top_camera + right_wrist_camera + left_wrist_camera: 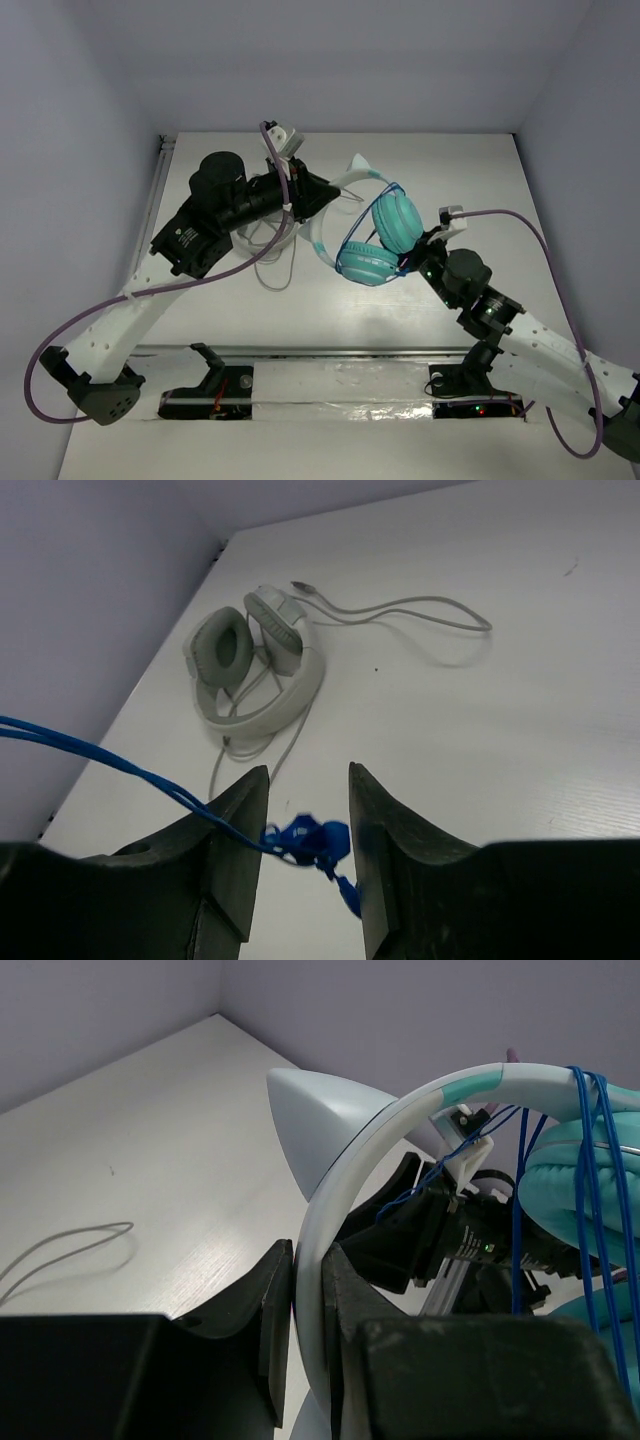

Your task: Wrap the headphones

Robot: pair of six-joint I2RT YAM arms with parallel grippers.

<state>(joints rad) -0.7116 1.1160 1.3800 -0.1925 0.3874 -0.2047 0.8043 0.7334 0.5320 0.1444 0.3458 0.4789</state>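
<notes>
The headphones are held up above the table, with two teal ear cups [397, 220] and a white headband [345, 183] carrying a pointed white ear. The thin blue cord [590, 1160] runs in several loops over the headband and the cups [565, 1175]. My left gripper [312, 192] is shut on the headband [400, 1120], which sits pinched between its jaws [308, 1260]. My right gripper [415, 258] is just right of the lower cup [366, 262]. Its jaws [308, 780] stand apart, with the blue cord's bunched end [315, 840] hanging between them.
A second pair of headphones [270, 240], grey-white [255, 665] with a loose grey cable [400, 610], lies on the table below my left arm. Walls close in the table on the left and at the back. Purple robot cables [540, 240] arc over both arms.
</notes>
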